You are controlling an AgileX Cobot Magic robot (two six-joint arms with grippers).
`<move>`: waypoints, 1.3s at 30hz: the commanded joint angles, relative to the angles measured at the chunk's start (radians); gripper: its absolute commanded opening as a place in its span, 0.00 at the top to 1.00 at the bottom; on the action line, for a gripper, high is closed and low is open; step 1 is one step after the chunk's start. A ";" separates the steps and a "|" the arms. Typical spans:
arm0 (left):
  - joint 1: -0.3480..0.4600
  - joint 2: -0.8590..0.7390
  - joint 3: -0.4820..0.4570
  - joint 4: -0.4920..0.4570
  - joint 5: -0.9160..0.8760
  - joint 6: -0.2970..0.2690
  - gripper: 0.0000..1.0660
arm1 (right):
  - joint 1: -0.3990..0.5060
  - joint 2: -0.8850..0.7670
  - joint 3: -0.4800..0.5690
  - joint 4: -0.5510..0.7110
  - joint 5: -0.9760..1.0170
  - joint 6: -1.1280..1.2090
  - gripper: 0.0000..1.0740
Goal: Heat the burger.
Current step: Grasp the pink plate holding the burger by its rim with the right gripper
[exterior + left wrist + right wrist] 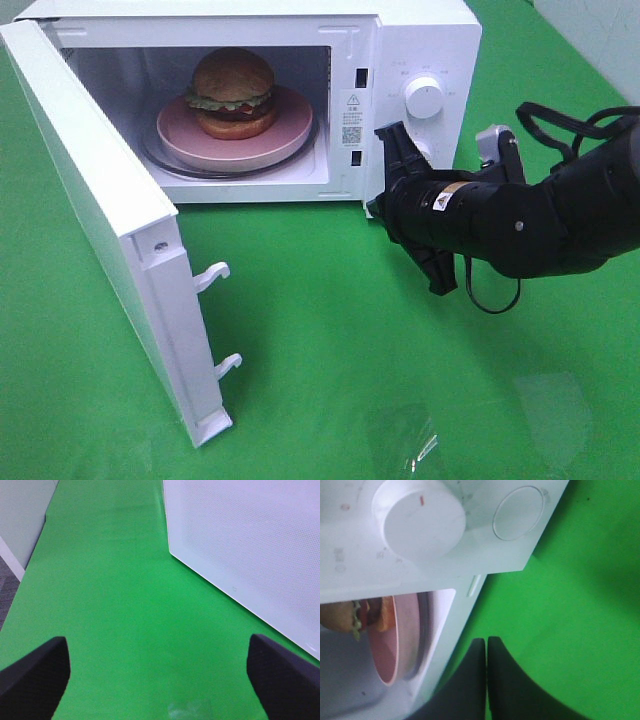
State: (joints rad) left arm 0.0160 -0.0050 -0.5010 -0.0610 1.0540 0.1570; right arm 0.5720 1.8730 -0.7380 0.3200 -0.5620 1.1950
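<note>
White microwave (440, 50), door (90, 190) open, round golden-bun burger (233, 92) inside. Right fingers (470, 680) closed, left fingers (35, 675) spread, both empty. Risk: swinging door hits right fingers.

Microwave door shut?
No, the door stands wide open, with the burger on the plate inside.

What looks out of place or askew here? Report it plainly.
Nothing spilled or damaged. The burger sits upright on the pink plate inside the microwave, whose door stands wide open. Only oddity: a faint clear crinkled patch on the green cloth, unidentifiable.
</note>
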 commanded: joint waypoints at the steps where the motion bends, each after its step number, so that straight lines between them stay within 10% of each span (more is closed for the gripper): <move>1: 0.004 -0.018 0.001 -0.002 -0.014 -0.006 0.17 | 0.001 -0.066 -0.001 -0.020 0.159 -0.231 0.98; 20: 0.004 -0.018 0.001 -0.002 -0.014 -0.006 0.17 | -0.003 -0.137 -0.130 -0.024 0.796 -0.962 0.94; 39: 0.004 -0.018 0.001 -0.002 -0.014 -0.006 0.17 | -0.003 -0.137 -0.353 -0.408 1.245 -1.659 0.92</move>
State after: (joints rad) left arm 0.0160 -0.0050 -0.5010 -0.0610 1.0540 0.1570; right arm 0.5710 1.7430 -1.0850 -0.0710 0.6600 -0.3830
